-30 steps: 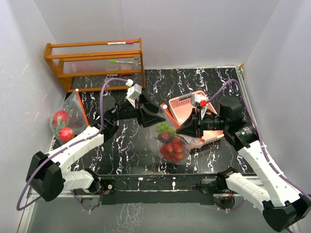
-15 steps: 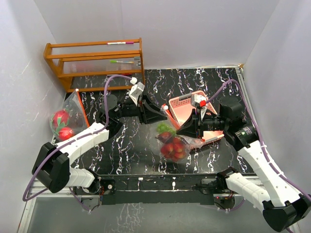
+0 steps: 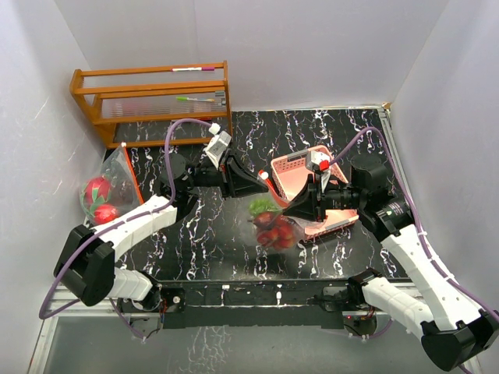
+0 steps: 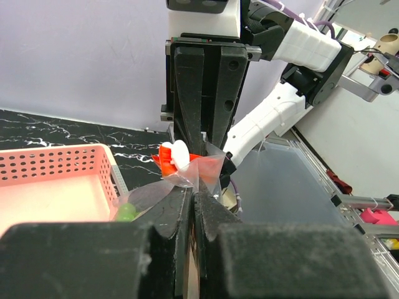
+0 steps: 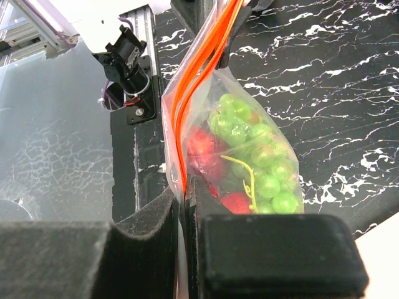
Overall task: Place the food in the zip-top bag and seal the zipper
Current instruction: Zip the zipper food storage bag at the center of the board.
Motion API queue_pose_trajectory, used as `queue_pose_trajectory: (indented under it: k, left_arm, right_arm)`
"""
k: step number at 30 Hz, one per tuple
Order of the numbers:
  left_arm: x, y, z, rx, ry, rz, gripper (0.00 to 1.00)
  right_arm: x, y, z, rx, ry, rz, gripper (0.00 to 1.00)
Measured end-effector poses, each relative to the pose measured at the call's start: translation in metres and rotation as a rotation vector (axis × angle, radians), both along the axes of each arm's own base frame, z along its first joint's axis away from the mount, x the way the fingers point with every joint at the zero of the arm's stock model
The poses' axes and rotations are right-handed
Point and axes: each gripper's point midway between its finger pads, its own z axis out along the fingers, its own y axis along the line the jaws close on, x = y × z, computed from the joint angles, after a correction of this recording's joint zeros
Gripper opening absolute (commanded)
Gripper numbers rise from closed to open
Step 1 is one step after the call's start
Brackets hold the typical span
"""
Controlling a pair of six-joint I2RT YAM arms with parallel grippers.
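Table (image 3: pixel 203 238): black marbled top; the two arms meet over its middle.
Wooden rack (image 3: pixel 152 101): at 10 o'clock from the table's middle, against the back wall.
Pink basket (image 3: pixel 292 166): at 2 o'clock, just behind the right arm's wrist.
Zip-top bag (image 3: pixel 274 230): clear, at the middle of the table, slung between the two grippers by its top edge.
Second bag (image 3: pixel 115 175): at 9 o'clock by the left wall, holding a dragon fruit (image 3: pixel 97 189) and a round red fruit (image 3: pixel 105 214).
Left gripper (image 3: pixel 263 187): clenched on the bag's clear film at its 11 o'clock corner.
Right gripper (image 3: pixel 287 212): pinched tight on the bag's top edge at 2 o'clock, fingers (image 5: pixel 149 230) on either side of the film.
Green grapes (image 5: pixel 262 162): inside the held bag, uppermost.
Red fruits (image 5: pixel 202 152): inside the same bag, beside and beneath the grapes.
Orange zipper strip (image 5: pixel 199 68): runs from the right gripper toward the left one.
White piece (image 4: pixel 179 154): on the strip between the grippers, possibly the slider.
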Motion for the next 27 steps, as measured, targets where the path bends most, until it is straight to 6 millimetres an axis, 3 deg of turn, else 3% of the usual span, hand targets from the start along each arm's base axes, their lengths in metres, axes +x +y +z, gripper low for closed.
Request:
queue_pose_trajectory:
  k: [4, 10, 13, 16, 20, 24, 27]
  left_arm:
    - [0.001, 0.000, -0.001, 0.005, -0.001, 0.002, 0.00]
    - [0.021, -0.003, -0.017, 0.110, -0.008, 0.110, 0.00]
    - [0.031, 0.010, -0.032, 0.173, -0.053, 0.262, 0.00]
    - [0.031, 0.034, -0.045, 0.223, -0.126, 0.399, 0.00]
    - [0.024, 0.058, -0.043, 0.228, -0.229, 0.492, 0.00]
    - [0.016, 0.068, -0.031, 0.198, -0.312, 0.517, 0.00]
    - [0.012, 0.071, -0.023, 0.177, -0.357, 0.520, 0.00]
  right_arm:
    - [0.002, 0.000, -0.001, -0.003, -0.001, -0.009, 0.11]
    - [0.022, -0.006, -0.007, -0.043, 0.011, -0.144, 0.74]
    - [0.041, -0.014, -0.012, -0.077, 0.017, -0.268, 0.97]
    - [0.055, -0.023, -0.016, -0.100, 0.025, -0.375, 0.98]
    - [0.069, -0.036, -0.015, -0.106, 0.045, -0.519, 0.98]
    - [0.078, -0.045, -0.018, -0.091, 0.085, -0.626, 0.98]
    - [0.083, -0.047, -0.038, -0.088, 0.163, -0.681, 0.98]
